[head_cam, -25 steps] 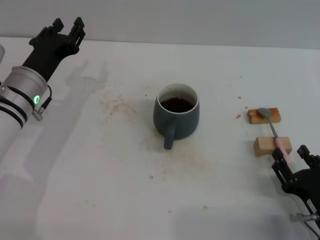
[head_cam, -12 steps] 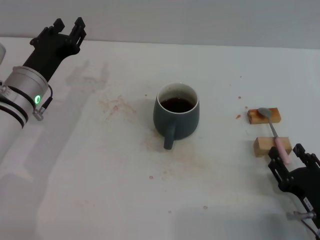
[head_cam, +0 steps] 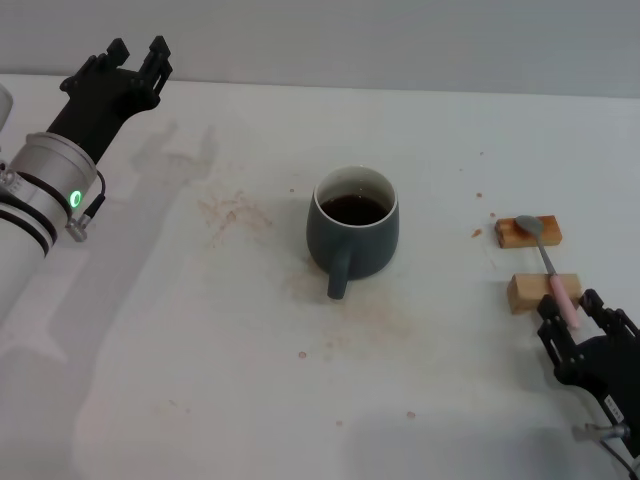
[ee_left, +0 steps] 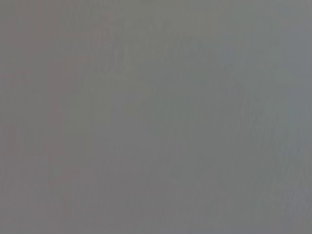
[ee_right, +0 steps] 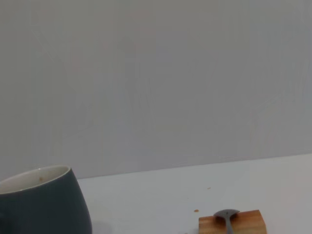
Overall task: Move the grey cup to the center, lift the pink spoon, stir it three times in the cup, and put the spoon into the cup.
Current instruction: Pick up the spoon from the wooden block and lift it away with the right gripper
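Right gripper [head_cam: 585, 312]: low at the table's [head_cam: 200, 350] near right edge, fingers spread either side of the pink spoon's [head_cam: 553, 271] handle tip, not clamped. Spoon: just ahead of it, bridging two wooden blocks [head_cam: 544, 292] (bowl on the far one). Grey cup [head_cam: 352, 230]: well to its left, upright, dark liquid inside. Left gripper [head_cam: 128, 62]: far-left, raised, fingers apart, empty.

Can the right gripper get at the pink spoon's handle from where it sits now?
Probably yes. The right gripper is open at the pink spoon's handle end, which rests raised on two wooden blocks, with nothing between them. The grey cup stands well aside.
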You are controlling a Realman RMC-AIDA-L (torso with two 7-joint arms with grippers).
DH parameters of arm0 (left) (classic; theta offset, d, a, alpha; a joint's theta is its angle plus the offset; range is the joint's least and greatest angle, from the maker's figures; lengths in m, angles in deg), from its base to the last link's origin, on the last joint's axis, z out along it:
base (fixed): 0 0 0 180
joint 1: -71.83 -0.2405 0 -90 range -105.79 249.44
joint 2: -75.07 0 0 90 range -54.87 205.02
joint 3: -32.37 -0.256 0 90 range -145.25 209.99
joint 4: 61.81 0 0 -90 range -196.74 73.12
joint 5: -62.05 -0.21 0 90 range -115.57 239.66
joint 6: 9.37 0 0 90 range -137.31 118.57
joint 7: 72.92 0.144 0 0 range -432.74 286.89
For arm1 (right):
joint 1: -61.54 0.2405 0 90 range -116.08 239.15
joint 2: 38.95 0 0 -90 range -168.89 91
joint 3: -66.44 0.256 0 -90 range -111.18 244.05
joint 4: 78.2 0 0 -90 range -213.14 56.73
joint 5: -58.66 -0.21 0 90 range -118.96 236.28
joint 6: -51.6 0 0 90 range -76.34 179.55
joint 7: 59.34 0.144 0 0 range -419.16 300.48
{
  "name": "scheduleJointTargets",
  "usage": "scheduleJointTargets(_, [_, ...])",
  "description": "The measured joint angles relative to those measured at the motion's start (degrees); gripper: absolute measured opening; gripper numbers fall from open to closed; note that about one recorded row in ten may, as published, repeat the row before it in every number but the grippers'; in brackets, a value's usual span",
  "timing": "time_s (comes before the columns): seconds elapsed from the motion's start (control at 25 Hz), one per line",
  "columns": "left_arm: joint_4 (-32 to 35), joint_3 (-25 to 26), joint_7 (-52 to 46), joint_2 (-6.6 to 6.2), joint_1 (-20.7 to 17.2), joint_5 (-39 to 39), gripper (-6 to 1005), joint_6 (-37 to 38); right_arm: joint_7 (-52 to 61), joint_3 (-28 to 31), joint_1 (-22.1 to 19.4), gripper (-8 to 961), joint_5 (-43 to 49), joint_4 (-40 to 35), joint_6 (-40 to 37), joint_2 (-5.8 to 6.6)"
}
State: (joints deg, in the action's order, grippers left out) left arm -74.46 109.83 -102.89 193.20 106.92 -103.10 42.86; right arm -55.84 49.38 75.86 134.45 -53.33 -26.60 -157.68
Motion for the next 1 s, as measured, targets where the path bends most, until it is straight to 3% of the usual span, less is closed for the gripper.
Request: scheduleJointTargets(1.0, [0.00, 0.05, 0.00, 0.00, -0.29, 0.00, 552, -0.13, -0.01, -0.09, 0.00, 409, 0.54, 0.00, 1.05, -0.02])
